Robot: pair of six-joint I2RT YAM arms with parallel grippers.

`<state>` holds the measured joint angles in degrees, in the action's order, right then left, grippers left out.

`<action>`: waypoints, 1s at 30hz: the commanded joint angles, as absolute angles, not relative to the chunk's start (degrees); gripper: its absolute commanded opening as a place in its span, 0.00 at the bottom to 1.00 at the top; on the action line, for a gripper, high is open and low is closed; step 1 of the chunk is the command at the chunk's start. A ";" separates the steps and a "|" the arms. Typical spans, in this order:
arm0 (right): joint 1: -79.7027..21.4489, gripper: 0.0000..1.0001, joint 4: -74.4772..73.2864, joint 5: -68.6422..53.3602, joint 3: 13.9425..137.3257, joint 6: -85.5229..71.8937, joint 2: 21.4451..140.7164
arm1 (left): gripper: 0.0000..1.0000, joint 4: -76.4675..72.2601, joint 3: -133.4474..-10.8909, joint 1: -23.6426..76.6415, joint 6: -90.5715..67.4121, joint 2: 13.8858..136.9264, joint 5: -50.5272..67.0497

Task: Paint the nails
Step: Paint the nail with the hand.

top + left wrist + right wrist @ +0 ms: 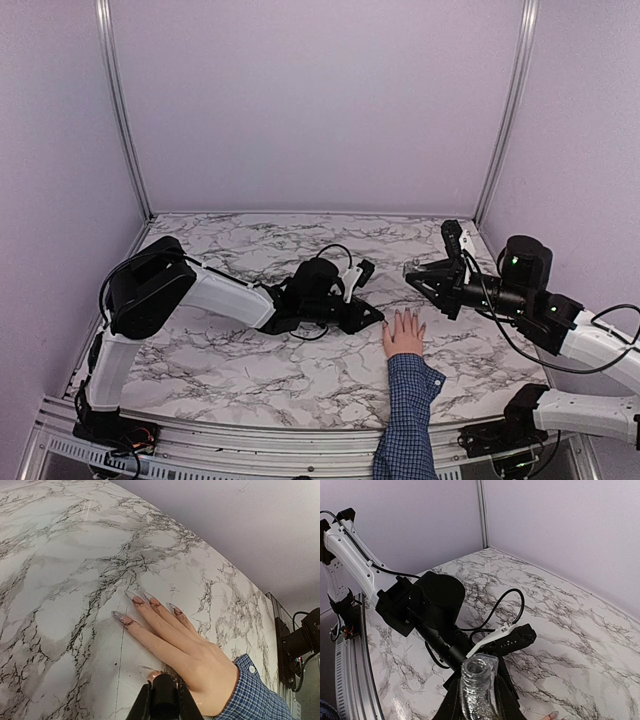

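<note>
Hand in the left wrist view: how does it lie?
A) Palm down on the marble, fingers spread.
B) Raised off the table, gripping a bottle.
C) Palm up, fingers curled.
A: the hand lies palm down on the marble table, fingers spread, its long nails facing up.

The left tool (378, 318) crowds the thumb side of the hand (404, 336); the table (250, 365) beyond it lies open.

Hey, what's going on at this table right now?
A person's hand in a blue checked sleeve lies flat on the marble table, fingers spread. The left gripper holds a dark cap right by the thumb nail, apparently to paint it. The right gripper holds the open bottle nearby.
</note>
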<state>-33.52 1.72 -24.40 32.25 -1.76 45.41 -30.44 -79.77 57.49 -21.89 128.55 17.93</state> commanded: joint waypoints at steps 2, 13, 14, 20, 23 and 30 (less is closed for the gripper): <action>-33.06 0.00 3.60 -24.61 32.60 -2.41 44.87 | 0.00 -32.39 -79.95 57.75 -22.11 127.37 17.06; -33.07 0.00 3.63 -24.33 32.51 -2.38 44.56 | 0.00 -34.89 -76.69 56.52 -22.69 123.05 15.13; -33.05 0.00 3.64 -24.34 32.57 -2.45 44.56 | 0.00 -34.90 -76.58 56.51 -22.49 122.65 15.04; -32.97 0.00 3.60 -24.31 32.57 -2.45 44.36 | 0.00 -34.81 -75.70 56.51 -22.19 121.34 15.73; -33.08 0.00 3.60 -24.26 32.61 -2.35 44.34 | 0.00 -33.91 -75.51 56.59 -23.35 121.63 15.85; -33.09 0.00 3.41 -24.17 32.62 -2.29 44.38 | 0.00 -32.61 -74.53 57.44 -25.51 122.27 15.47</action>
